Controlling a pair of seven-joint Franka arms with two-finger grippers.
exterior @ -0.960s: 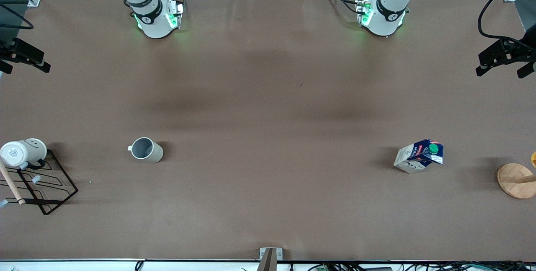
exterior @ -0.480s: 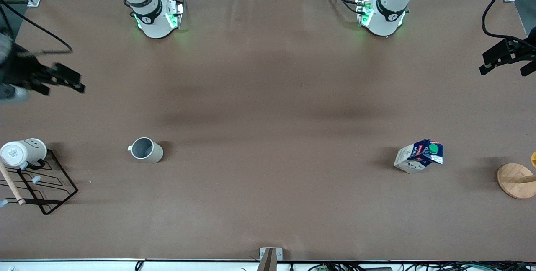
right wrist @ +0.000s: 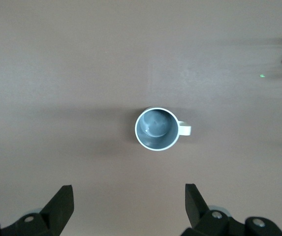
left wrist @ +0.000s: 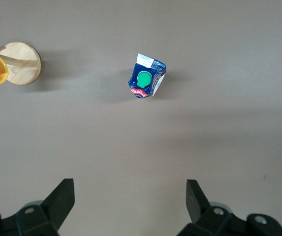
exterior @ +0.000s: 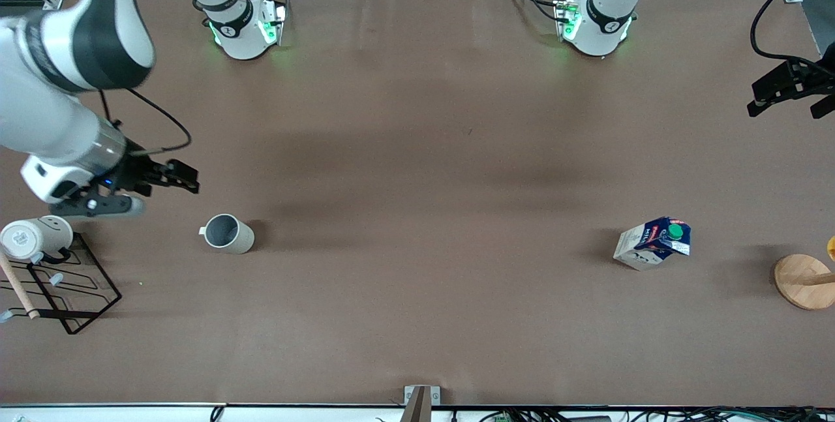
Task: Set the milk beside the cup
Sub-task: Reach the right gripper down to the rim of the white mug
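Hovering with fingers spread and empty, the right gripper [exterior: 179, 184] hangs above the cup [exterior: 226, 233]; the left gripper [exterior: 786, 92], also spread, waits high. The milk [exterior: 653, 243] stands untouched toward the left arm's end, well apart from the cup, so everything remains undone.

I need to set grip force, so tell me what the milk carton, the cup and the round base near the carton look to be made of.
Milk: looks like coated paperboard, with printed white and blue faces, folded gable creases and a green cap, probably plastic.
Cup: probably glazed ceramic, smooth beige-grey outside with a faint sheen on its grey inside; plastic cannot be excluded.
Round base: pale wood by its colour, matt.
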